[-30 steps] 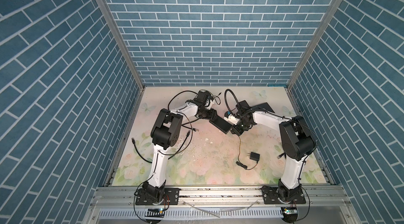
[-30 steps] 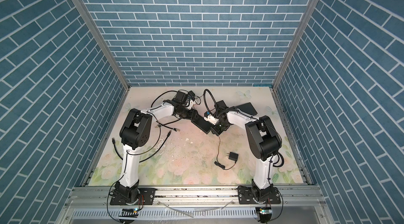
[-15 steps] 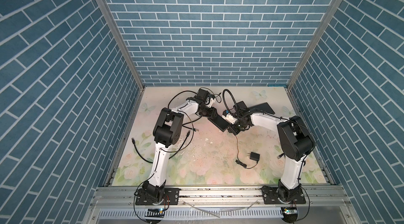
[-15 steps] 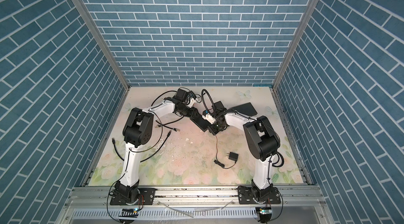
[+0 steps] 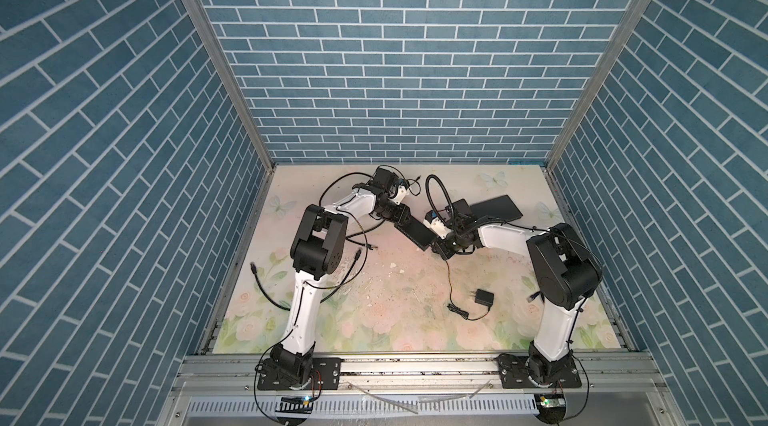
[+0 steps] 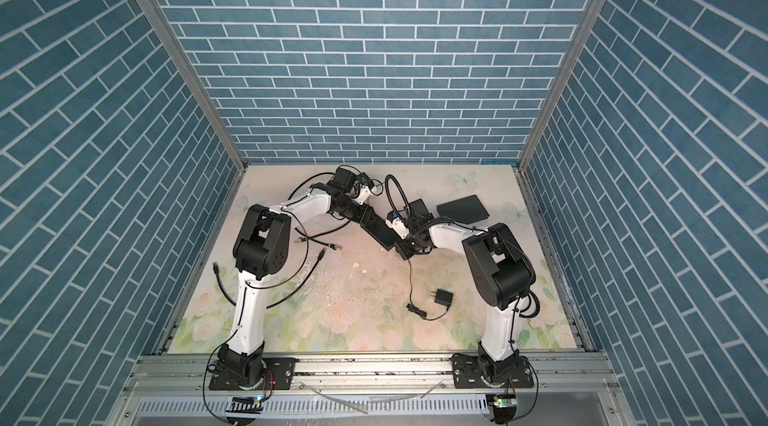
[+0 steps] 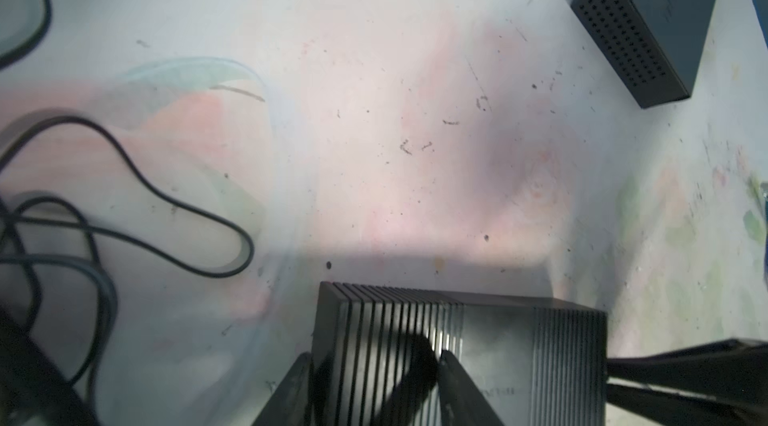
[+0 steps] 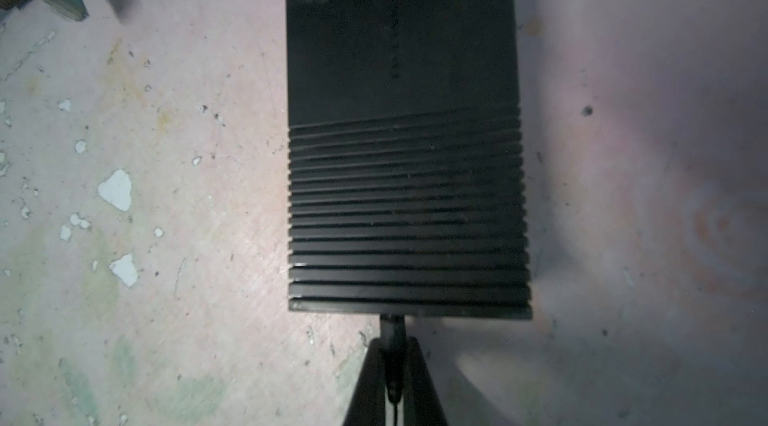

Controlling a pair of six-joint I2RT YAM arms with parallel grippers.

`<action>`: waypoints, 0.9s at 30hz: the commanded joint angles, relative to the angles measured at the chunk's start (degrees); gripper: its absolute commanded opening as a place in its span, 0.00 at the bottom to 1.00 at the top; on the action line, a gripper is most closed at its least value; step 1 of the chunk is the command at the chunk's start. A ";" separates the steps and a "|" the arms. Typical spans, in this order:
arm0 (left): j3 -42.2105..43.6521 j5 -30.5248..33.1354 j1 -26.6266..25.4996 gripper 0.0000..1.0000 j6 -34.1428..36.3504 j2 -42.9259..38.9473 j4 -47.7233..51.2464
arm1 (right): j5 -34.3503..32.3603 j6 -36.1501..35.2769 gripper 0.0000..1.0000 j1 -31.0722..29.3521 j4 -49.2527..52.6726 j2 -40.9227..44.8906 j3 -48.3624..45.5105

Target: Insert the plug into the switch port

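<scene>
While the right arm (image 5: 498, 237) reaches inward, its pincer (image 8: 392, 361) pinches the plug (image 8: 391, 330).

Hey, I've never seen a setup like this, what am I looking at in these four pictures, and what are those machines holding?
These are two robot arms mounted beside a flowered table inside blue brick-patterned walls. Two pictures look down from overhead; two come from cameras on the wrists. The right tool is shut on a thin plug that meets the end of a black ribbed switch. The left tool sits over the switch's other end; whether it grips is unclear. Also lying there: a second black box, a power adapter and loose cables.
</scene>
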State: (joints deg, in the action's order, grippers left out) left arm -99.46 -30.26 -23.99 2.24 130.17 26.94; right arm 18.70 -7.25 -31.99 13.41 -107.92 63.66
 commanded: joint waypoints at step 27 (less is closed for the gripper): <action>2.79 -14.67 -4.75 0.40 11.18 5.29 14.75 | 0.91 2.44 0.04 -1.87 -16.19 2.29 1.98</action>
State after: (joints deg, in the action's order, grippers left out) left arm -100.90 -33.15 -23.83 12.03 131.48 28.10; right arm 18.39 -4.32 -32.38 12.69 -107.42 63.22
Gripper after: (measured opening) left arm 0.416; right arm 0.090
